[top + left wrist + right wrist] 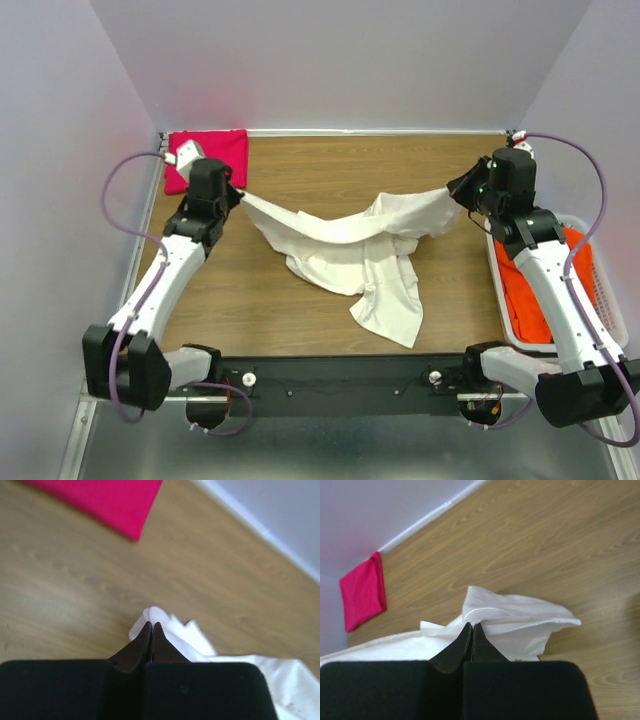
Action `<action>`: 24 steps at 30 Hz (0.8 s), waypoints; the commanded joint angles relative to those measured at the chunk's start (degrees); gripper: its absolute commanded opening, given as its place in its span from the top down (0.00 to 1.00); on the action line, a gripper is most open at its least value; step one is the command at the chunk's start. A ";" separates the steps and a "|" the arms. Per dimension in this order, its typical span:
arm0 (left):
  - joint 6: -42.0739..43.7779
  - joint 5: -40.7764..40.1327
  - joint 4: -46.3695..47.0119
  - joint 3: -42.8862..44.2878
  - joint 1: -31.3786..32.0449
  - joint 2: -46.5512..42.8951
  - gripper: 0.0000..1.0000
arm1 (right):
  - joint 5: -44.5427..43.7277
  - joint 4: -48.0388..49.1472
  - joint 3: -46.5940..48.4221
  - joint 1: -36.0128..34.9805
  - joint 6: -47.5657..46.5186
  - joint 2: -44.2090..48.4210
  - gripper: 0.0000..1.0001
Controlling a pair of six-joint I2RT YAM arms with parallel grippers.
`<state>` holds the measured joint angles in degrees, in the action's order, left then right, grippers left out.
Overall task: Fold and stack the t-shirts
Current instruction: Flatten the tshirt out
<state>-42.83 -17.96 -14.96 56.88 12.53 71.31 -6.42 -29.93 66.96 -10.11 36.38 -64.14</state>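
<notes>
The cream-white t-shirt [360, 250] hangs stretched between my two grippers over the wooden table, its middle sagging and its lower part lying crumpled on the wood. My left gripper [237, 192] is shut on its left end [170, 630]. My right gripper [458, 190] is shut on its right end [520, 615]. The magenta-pink t-shirt [210, 155] lies folded in the far left corner, also in the left wrist view [105, 500] and the right wrist view [362, 592]. The orange-red t-shirt [530, 300] lies in the basket at the right.
The white plastic laundry basket [608, 300] stands at the table's right edge beside my right arm. Grey walls close in the table on the far side and on both sides. A black rail [340, 375] runs along the near edge.
</notes>
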 commanded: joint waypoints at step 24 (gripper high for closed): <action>4.69 3.00 5.00 27.68 -4.71 -8.67 1.00 | -0.71 -3.57 46.07 0.18 -4.65 -15.28 1.00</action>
<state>-36.29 -17.17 -16.91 89.06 8.58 55.11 -7.07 -34.57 113.25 -10.11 33.34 -68.34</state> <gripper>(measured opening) 0.008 0.008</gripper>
